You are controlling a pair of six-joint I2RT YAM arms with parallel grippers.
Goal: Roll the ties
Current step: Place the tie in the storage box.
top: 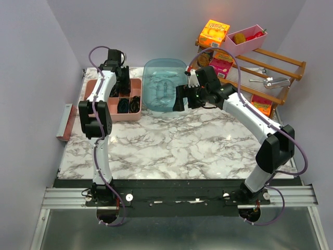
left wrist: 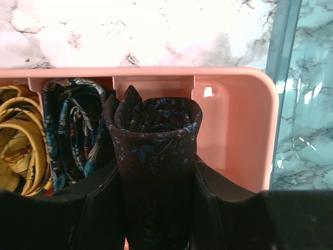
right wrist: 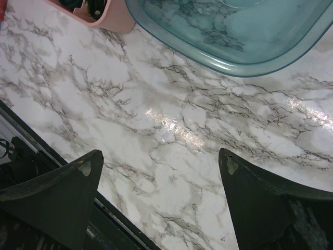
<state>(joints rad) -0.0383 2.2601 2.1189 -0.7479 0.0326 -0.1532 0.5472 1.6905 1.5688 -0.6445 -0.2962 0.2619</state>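
My left gripper (left wrist: 156, 169) is shut on a rolled dark brown tie (left wrist: 156, 130) with a faint blue pattern, holding the coil upright over the second compartment from the right in the pink tray (left wrist: 234, 80). A blue patterned rolled tie (left wrist: 73, 130) fills the compartment beside it, and a yellow rolled tie (left wrist: 18, 140) lies further left. In the top view my left gripper (top: 123, 83) hangs over the pink tray (top: 112, 115), where dark coils (top: 125, 105) lie. My right gripper (top: 179, 98) is open and empty, above the marble table (right wrist: 171, 104) by the blue tub.
A clear blue tub (top: 164, 88) stands right of the pink tray; its rim shows in the right wrist view (right wrist: 234, 67). A wooden rack (top: 270, 67) with boxes, a pink bin and a metal scoop stands back right. A reddish bracket (top: 65, 122) hangs at the table's left edge.
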